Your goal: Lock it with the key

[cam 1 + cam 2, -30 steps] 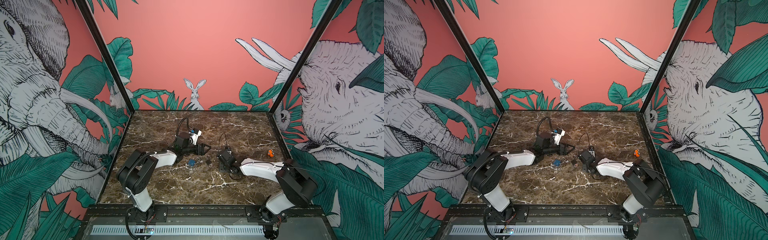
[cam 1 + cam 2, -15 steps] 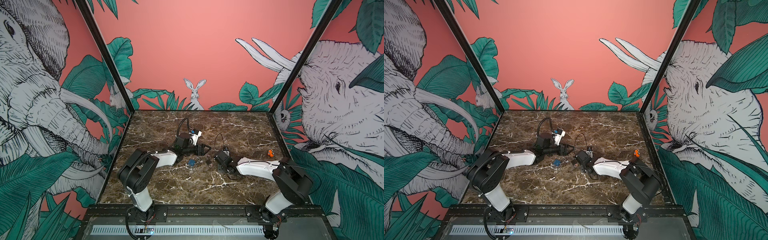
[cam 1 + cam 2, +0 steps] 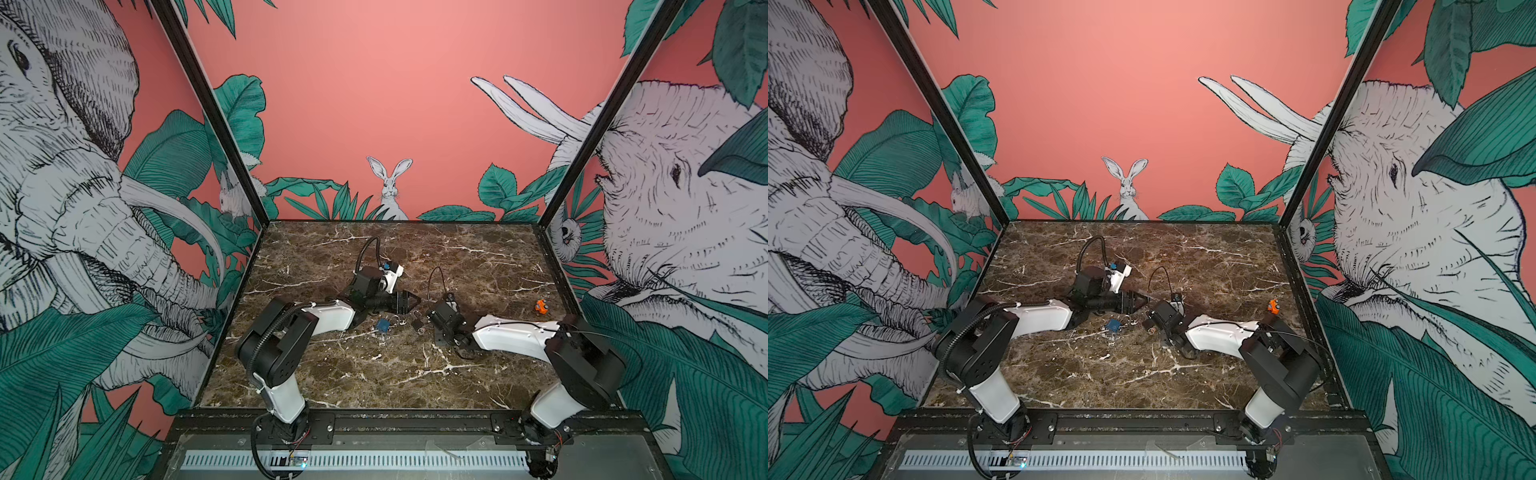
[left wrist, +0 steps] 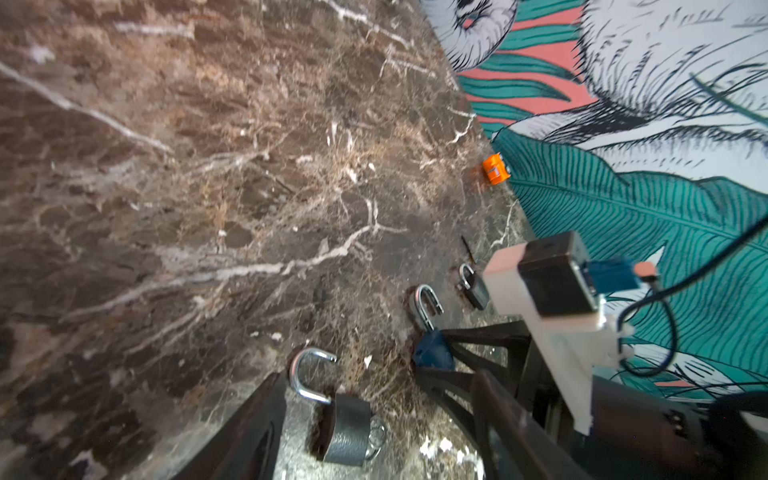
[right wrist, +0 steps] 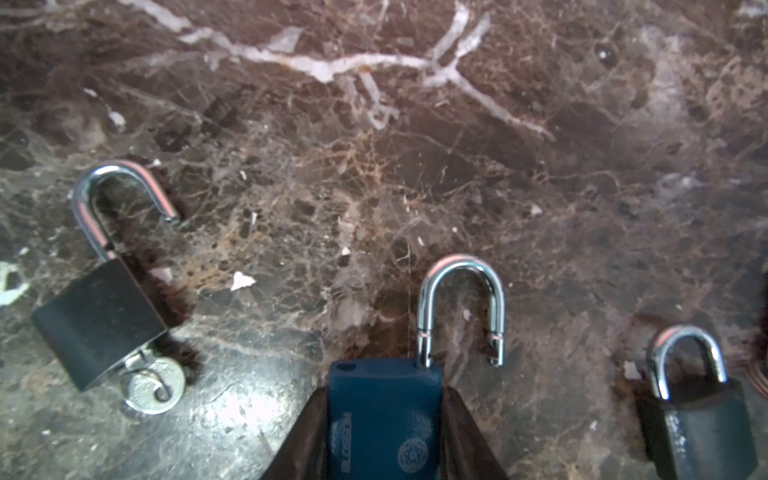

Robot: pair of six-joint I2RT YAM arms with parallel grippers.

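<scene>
Nearest me, a black rail (image 3: 415, 424) carries both arm bases, and beyond it spreads the brown, white-veined marble surface (image 3: 374, 374). Mid-surface, the right gripper (image 5: 385, 388) pinches the body of a blue padlock (image 5: 382, 432) whose shackle is open. Just beside it a dark grey padlock (image 5: 99, 320) lies flat, shackle also open, with the key (image 5: 154, 385) seated in its base. The left gripper (image 3: 415, 300) hangs over it, fingers spread, touching nothing. A smaller dark padlock (image 5: 702, 428) lies on the blue one's other side. Farther right, an orange piece (image 3: 540, 306) sits by the wall. Behind, the coral walls show elephants (image 3: 62, 187) and a rabbit (image 3: 390, 187).
</scene>
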